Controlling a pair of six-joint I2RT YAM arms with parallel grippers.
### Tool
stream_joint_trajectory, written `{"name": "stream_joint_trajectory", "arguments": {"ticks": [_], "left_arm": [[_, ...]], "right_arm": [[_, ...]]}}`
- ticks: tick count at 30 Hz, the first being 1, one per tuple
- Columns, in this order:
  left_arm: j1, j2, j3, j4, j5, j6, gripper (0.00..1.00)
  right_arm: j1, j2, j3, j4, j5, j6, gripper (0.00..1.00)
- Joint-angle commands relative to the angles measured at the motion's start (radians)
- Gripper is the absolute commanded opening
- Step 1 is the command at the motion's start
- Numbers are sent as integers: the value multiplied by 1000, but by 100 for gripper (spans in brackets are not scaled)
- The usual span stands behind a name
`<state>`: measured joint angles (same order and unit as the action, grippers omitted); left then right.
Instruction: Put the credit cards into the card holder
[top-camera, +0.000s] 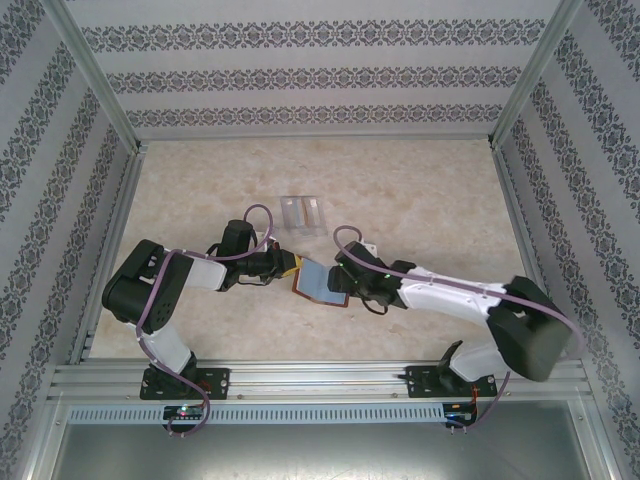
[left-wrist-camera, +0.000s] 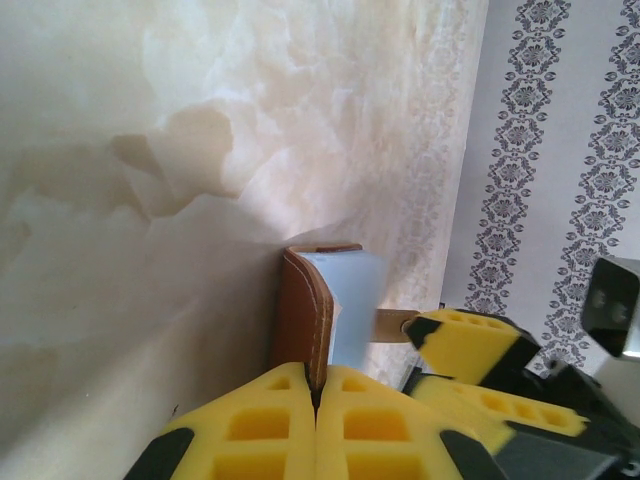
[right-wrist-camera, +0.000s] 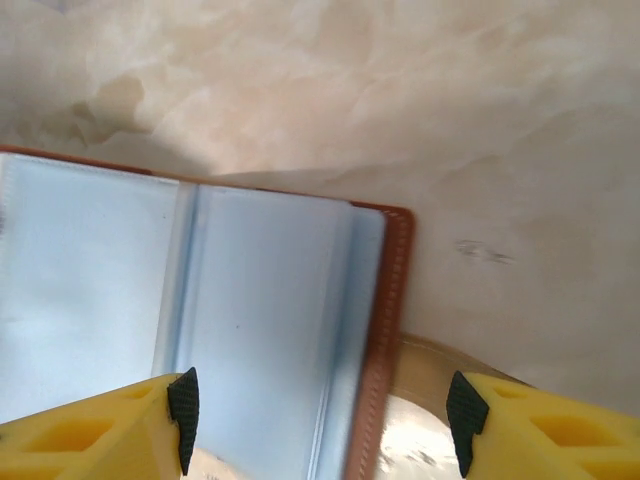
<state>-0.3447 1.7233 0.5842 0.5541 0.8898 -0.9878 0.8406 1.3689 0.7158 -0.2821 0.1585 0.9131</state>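
The left gripper (left-wrist-camera: 316, 385) is clamped tight on one edge of the card holder (top-camera: 318, 280), which is spread open mid-table with its pale blue sleeves up. The right gripper (right-wrist-camera: 322, 420) has its jaws wide apart over the other edge. A tan bit (right-wrist-camera: 425, 365) pokes out there; card or clasp tab, can't tell. A clear case (top-camera: 302, 212) sits just behind.

Patterned walls (top-camera: 300, 75), beige marbled tabletop (top-camera: 420, 190)
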Motion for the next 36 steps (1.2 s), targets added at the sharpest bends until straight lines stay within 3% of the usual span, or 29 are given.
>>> {"name": "stream_joint_trajectory", "arguments": {"ticks": [1, 5, 12, 26, 36], "left_arm": [[6, -13, -4, -9, 20, 26, 0], [6, -19, -5, -17, 15, 30, 0], [6, -11, -2, -19, 11, 31, 0], [7, -7, -12, -1, 18, 20, 0], [7, 15, -8, 17, 21, 10, 0]], "right_arm": [[19, -109, -16, -47, 105, -46, 69], [43, -127, -2, 112, -11, -149, 69], [43, 93, 38, 332, -253, -100, 71], [37, 246, 66, 331, -281, -45, 79], [30, 200, 73, 295, -241, -76, 84]]}}
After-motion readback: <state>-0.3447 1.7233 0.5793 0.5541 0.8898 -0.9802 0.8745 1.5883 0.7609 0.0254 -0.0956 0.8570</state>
